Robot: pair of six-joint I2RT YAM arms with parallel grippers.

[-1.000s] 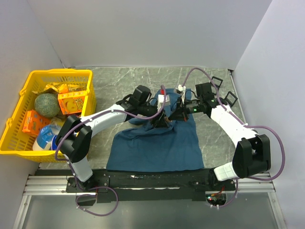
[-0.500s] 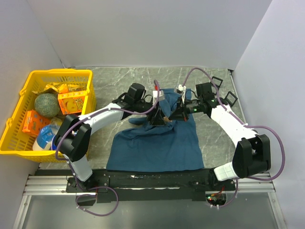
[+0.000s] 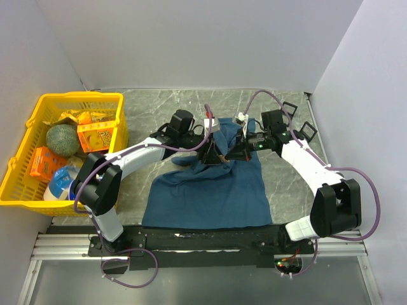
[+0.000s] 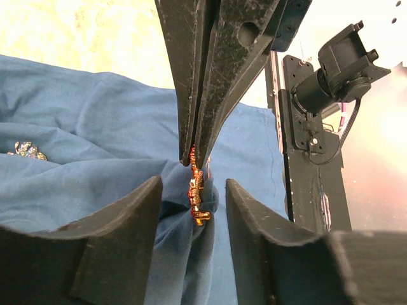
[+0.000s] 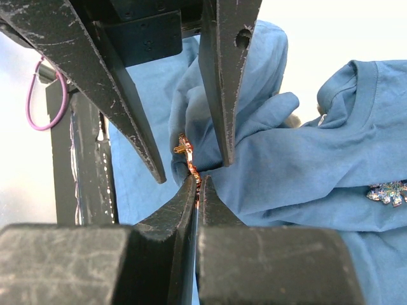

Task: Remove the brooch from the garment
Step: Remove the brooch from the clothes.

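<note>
The right gripper (image 5: 196, 183) is closed tight, its tips pinching the orange-gold brooch (image 5: 186, 157). The brooch sits on a raised fold of the teal T-shirt (image 3: 210, 190), towards the shirt's far end at mid-table. The left gripper (image 4: 193, 189), reaching in from the left, stands about half open. Its fingers straddle that same fold without clearly clamping it, probably to hold the cloth back so the pin pulls free instead of dragging the shirt. A silvery-blue brooch (image 5: 388, 190) lies on the chest below the collar, apart from both grippers.
</note>
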